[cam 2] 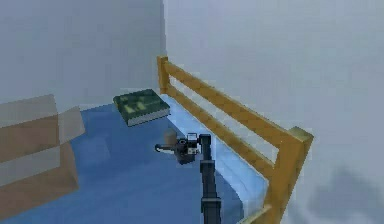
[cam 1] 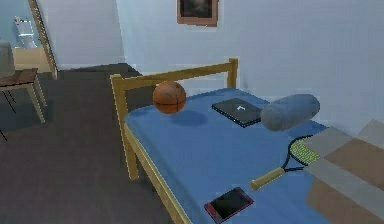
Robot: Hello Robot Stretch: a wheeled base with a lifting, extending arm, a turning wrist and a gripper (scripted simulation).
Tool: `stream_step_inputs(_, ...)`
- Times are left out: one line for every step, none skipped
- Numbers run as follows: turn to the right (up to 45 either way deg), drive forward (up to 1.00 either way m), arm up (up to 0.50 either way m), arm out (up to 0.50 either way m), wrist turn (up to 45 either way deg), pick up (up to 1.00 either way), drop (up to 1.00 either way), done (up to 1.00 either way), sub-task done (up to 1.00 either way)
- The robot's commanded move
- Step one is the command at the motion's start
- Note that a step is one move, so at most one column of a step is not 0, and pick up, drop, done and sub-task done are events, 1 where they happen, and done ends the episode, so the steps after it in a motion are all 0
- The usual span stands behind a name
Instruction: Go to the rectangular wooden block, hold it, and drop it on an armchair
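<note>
Nearest me in the forward view lies a red-and-black phone [cam 1: 229, 204] on the blue bed [cam 1: 190, 150]. A tennis racket [cam 1: 293, 158] sits just past it to the right, and a basketball [cam 1: 169, 97] and a dark flat slab [cam 1: 237, 109] lie far off by the wooden rail [cam 1: 175, 82]. Nothing there reads plainly as the rectangular wooden block; the pale brown boxy shape [cam 1: 350, 165] at the right edge is an open cardboard box. In the arm side view, the pale brown boxy shape [cam 2: 35, 140] lies well to the left of my gripper [cam 2: 165, 149], seemingly stretched left to right. A green book lies farther out. I cannot tell what state my jaws are in or whether they hold anything, because the bed lies right behind them.
</note>
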Motion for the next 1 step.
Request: stream_step_inputs(0.0,0.0,0.0,0.0,0.0,1.0,0.0,0.0,0.0)
